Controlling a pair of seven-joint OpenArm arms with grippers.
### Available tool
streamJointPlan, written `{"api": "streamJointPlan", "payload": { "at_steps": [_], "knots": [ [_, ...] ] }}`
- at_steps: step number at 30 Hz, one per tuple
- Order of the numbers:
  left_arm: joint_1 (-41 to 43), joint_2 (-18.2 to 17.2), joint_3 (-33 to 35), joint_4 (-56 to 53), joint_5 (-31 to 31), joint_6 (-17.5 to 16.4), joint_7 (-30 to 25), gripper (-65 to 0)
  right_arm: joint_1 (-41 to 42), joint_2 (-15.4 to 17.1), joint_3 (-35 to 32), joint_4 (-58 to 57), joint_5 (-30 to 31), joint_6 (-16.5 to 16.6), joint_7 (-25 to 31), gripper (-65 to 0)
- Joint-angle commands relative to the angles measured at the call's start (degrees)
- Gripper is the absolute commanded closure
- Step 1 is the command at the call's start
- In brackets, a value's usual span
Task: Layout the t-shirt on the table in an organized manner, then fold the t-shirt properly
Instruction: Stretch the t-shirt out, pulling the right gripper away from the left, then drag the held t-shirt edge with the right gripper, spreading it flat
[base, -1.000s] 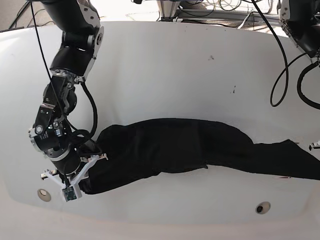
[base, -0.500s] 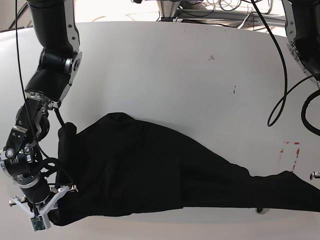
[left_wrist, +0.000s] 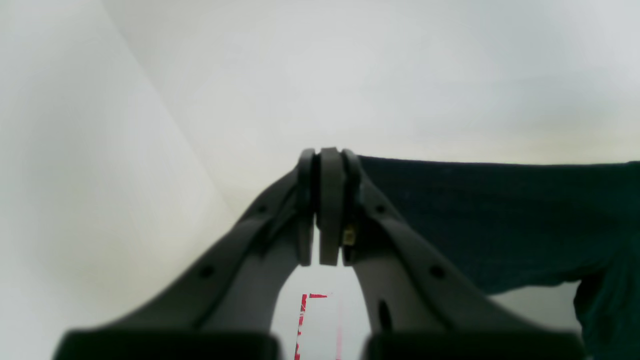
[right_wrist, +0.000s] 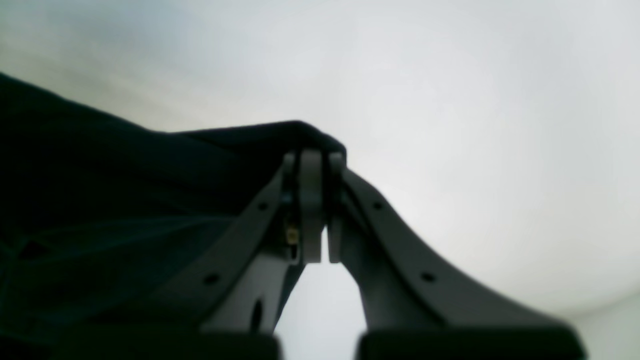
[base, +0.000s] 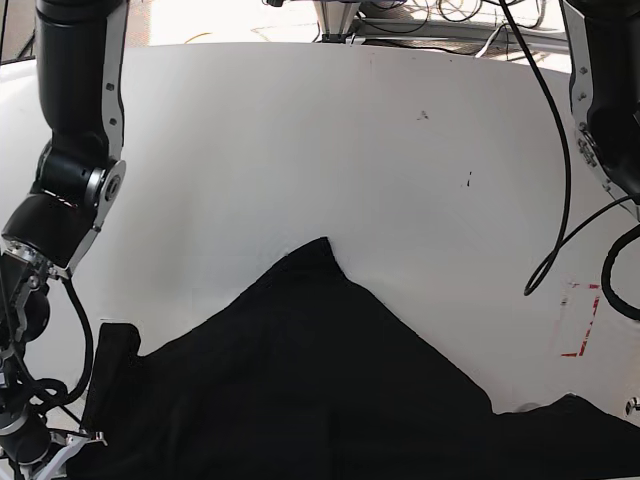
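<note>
Broadly, the table (base: 300, 140) filled the base view, its far half bare. The t-shirt (base: 300, 380) lay across the near edge, long axis running from 9 to 3 o'clock, a peak of cloth pointing toward 12. The red tape mark (base: 580, 320) sat at 3 o'clock. The right gripper (right_wrist: 315, 165) was clenched on one end of the fabric, which hung off toward its 9 o'clock; the left gripper (left_wrist: 327, 160) was clenched too, the cloth reaching from its tips toward 3 o'clock. Each arm held its own end.
</note>
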Motion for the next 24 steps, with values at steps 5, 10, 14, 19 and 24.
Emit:
{"api": "streamJointPlan", "payload": {
  "at_steps": [5, 10, 14, 19, 24],
  "knots": [
    [-4.56, -0.97, -0.19, -1.80, 0.36, 0.46, -1.89, -0.4, 4.79, 1.63, 0.04, -1.38, -0.19, 0.94, 0.23, 0.0],
    [-5.17, -0.89, -0.01, -2.24, 0.36, 0.46, -1.89, -0.4, 4.88, 1.71, 0.31, -0.77, -0.19, 1.12, -1.88, 0.0],
    [-4.91, -0.89, 0.08, -2.85, 0.19, 0.46, -1.80, -0.4, 3.91, 1.63, 0.40, 1.25, -0.19, 1.12, -3.38, 0.0],
    [-1.57, -0.89, -0.19, -2.94, -0.08, 0.46, -0.66, -0.4, -2.59, 1.27, 3.12, 5.83, -0.10, 1.12, -5.13, 0.0],
    [5.29, -0.89, -2.39, -2.68, -2.36, 0.46, 0.75, -0.4, -10.07, 0.31, 4.00, 10.84, -0.10, 1.12, -7.68, 0.0]
  ]
}}
